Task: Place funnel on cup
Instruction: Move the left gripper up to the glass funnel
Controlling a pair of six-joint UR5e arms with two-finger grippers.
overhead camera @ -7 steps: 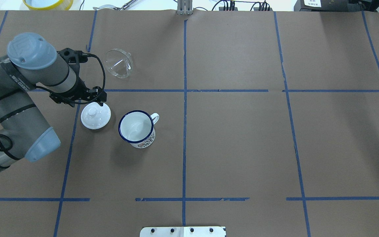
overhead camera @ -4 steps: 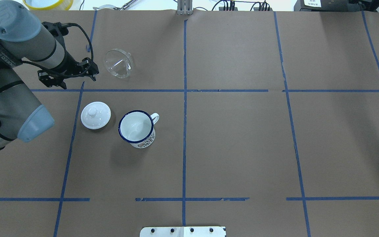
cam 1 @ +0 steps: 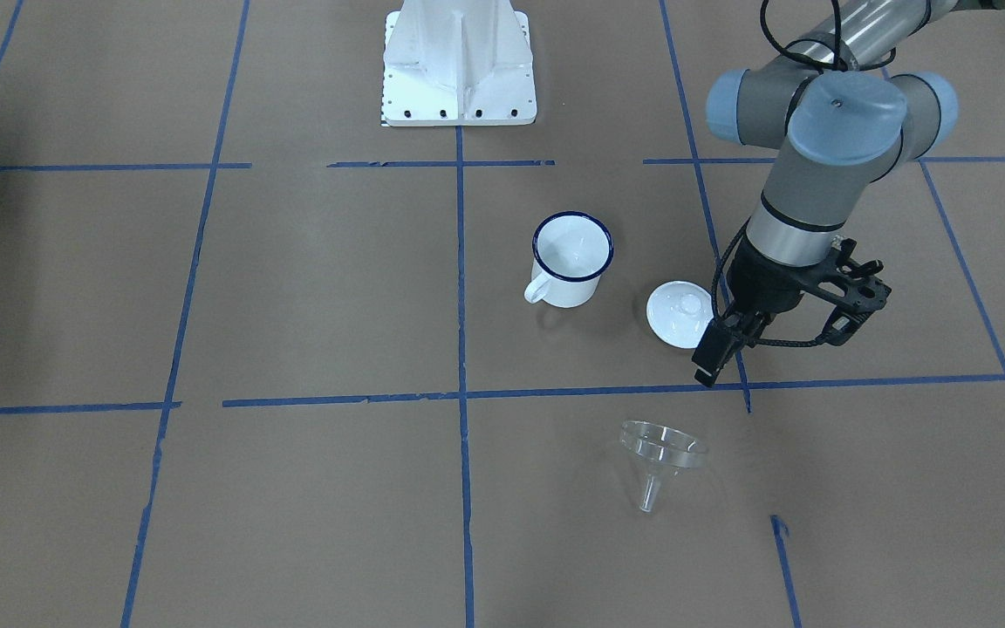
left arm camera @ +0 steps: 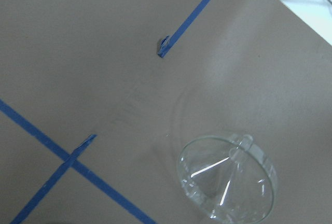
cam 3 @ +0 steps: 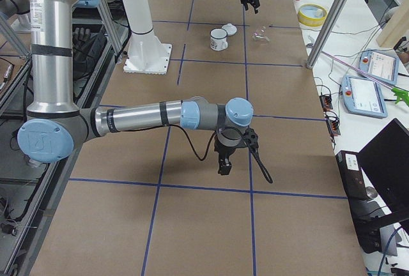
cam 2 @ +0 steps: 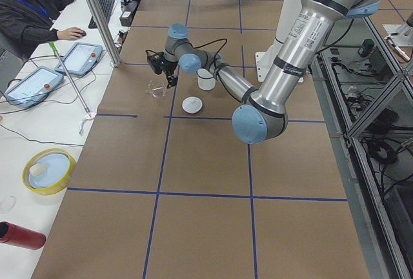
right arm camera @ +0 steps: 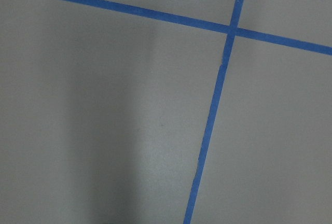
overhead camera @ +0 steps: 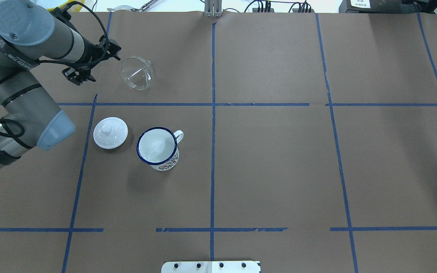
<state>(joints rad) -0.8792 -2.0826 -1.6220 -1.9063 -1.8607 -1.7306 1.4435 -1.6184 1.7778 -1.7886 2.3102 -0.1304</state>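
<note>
The clear funnel (overhead camera: 137, 72) lies tilted on the brown paper at the far left; it also shows in the front view (cam 1: 661, 449) and low in the left wrist view (left arm camera: 227, 180). The white cup (overhead camera: 157, 148) with a dark blue rim stands upright and empty (cam 1: 570, 257). My left gripper (cam 1: 710, 359) hangs above the table just left of the funnel in the overhead view, holding nothing; its jaws look apart. My right gripper (cam 3: 223, 164) hovers low over bare paper far from both; it is open.
A round white lid with a knob (overhead camera: 110, 132) lies just left of the cup. The robot's white base (cam 1: 459, 65) stands on the near side of the cup. A person sits at the side table (cam 2: 32, 8); a yellow dish (cam 2: 48, 170) lies off the paper.
My left arm has moved from just over the white lid toward the far side, ending beside the funnel. Lid, cup and funnel have not moved.
</note>
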